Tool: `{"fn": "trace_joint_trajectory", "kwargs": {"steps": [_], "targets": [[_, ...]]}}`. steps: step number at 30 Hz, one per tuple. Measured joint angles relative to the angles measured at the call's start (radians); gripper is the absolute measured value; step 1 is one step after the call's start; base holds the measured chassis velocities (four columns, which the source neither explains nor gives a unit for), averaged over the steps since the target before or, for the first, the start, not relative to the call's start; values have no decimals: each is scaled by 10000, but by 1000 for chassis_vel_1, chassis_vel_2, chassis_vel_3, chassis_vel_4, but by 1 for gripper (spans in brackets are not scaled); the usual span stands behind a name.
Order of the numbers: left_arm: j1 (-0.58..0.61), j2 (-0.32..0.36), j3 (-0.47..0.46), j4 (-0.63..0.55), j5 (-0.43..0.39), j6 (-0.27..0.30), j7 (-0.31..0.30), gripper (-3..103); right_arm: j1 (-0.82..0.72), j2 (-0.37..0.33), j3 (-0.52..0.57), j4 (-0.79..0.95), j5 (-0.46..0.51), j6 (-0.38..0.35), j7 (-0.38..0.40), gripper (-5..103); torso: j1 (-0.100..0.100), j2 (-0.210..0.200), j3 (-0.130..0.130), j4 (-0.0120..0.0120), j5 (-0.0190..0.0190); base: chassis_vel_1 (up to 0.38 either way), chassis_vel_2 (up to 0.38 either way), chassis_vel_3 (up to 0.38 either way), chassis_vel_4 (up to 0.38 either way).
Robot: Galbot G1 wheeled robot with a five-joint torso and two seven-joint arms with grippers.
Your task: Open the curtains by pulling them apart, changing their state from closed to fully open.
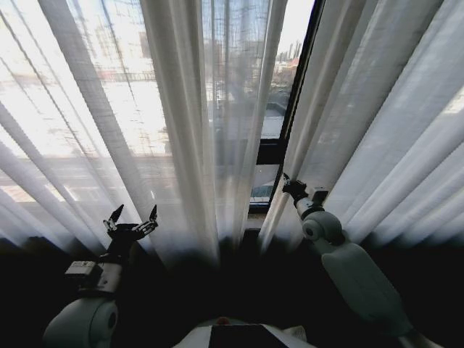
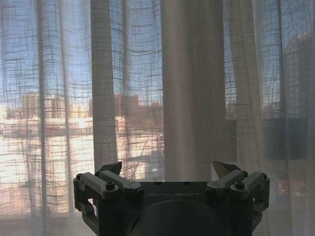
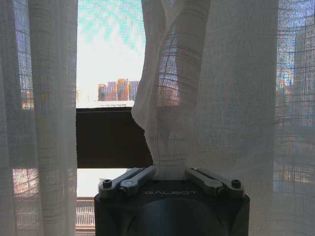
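Note:
Two sheer white curtains hang before me. The left curtain and the right curtain stand a narrow gap apart. My right gripper is at the right panel's inner edge. In the right wrist view it is shut on a bunched fold of that curtain. My left gripper is held low in front of the left panel, open, with nothing between its fingers. In the left wrist view its fingers spread wide, just short of a thick pleat of the left curtain.
A dark window frame bar and a horizontal crossbar show through the gap, with city buildings beyond. A dark low band runs under the curtains' hems, just ahead of my body.

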Motion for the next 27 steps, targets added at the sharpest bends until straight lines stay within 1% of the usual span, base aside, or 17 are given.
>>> {"fn": "trace_joint_trajectory", "kwargs": {"steps": [13, 22, 27], "targets": [[34, -21, 63, 0, 152, 1, -2, 100, 114, -163, 195, 576, 209, -17, -19, 0, 0, 0, 0, 1, 0, 0, 0, 0, 0], [-8, -146, 140, 0, 343, 22, 0, 100, 123, -159, 192, 546, 210, -70, -366, 0, 0, 0, 0, 1, 0, 0, 0, 0, 0], [-4, -167, 139, 0, 391, 28, 0, 100, 99, -139, 195, 492, 210, -70, -425, 0, 1, -1, 0, 0, 0, 0, 0, 0, 0]]}}
